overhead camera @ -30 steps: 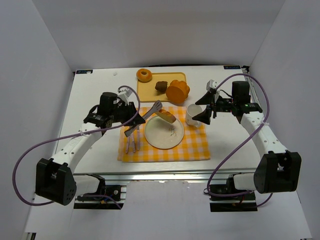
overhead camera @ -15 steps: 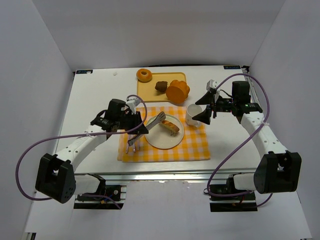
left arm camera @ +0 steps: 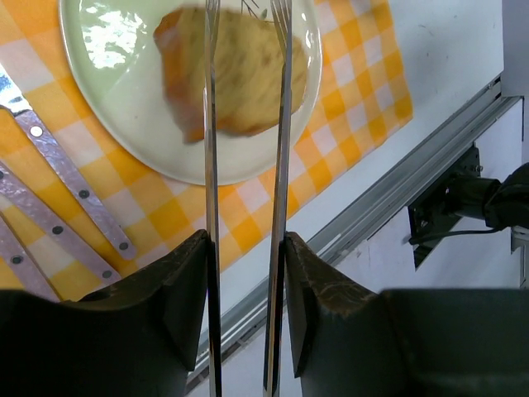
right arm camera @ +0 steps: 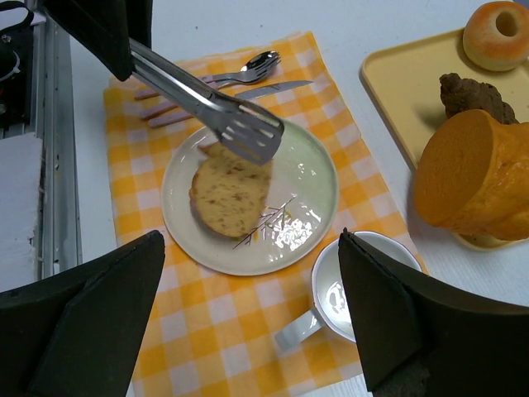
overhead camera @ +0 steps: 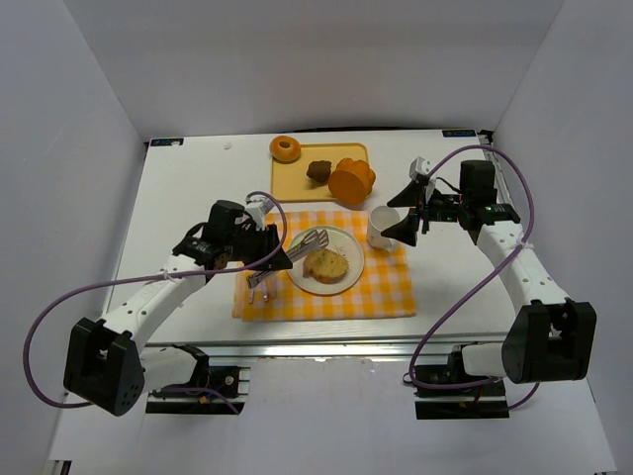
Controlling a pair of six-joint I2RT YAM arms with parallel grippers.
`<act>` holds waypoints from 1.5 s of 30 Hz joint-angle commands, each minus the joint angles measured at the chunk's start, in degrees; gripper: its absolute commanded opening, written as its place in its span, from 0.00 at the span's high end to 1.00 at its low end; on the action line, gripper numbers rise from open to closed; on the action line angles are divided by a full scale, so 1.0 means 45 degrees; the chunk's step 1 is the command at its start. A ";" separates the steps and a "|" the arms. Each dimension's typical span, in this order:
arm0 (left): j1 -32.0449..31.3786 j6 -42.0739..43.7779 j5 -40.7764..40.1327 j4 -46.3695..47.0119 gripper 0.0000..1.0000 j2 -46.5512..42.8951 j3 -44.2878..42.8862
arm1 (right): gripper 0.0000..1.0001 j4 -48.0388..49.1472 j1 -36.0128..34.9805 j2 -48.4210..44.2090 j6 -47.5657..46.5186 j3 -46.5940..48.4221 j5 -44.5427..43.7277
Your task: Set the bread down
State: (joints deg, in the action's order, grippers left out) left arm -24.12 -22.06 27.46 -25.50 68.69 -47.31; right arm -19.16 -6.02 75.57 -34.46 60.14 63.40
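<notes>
On the plate (overhead camera: 349, 245) lies bread (overhead camera: 324, 265); left end effector (overhead camera: 269, 255) grips tongs (overhead camera: 309, 242) above.

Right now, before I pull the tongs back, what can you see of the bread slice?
The bread slice is golden-tan and speckled, with a darker crust edge. It lies flat on the pale plate, inside its rim. The metal tongs, gripped by the left tool, overlap its upper edge in the right wrist view; whether they touch it cannot be told. Nothing else touches it.
</notes>
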 commanded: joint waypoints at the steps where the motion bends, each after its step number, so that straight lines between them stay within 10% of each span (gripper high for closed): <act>1: -0.0050 0.0157 0.0147 -0.0135 0.50 -0.0595 -0.0092 | 0.11 0.0234 0.0049 -0.0192 0.0099 0.0093 0.0228; 22: 0.1335 -0.3922 -0.3192 0.2188 0.56 0.3812 -0.4932 | 0.11 0.0351 0.0049 -0.0270 0.0137 0.0015 0.0424; 45: 0.2274 -0.6523 -0.1006 0.3361 0.48 0.8174 -0.7612 | 0.10 0.0703 0.0049 -0.0348 0.0294 -0.0220 0.0482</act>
State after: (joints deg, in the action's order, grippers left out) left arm -14.00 -50.48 20.32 -12.80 105.69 -79.88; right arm -17.54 -6.02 74.94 -33.34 59.07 64.27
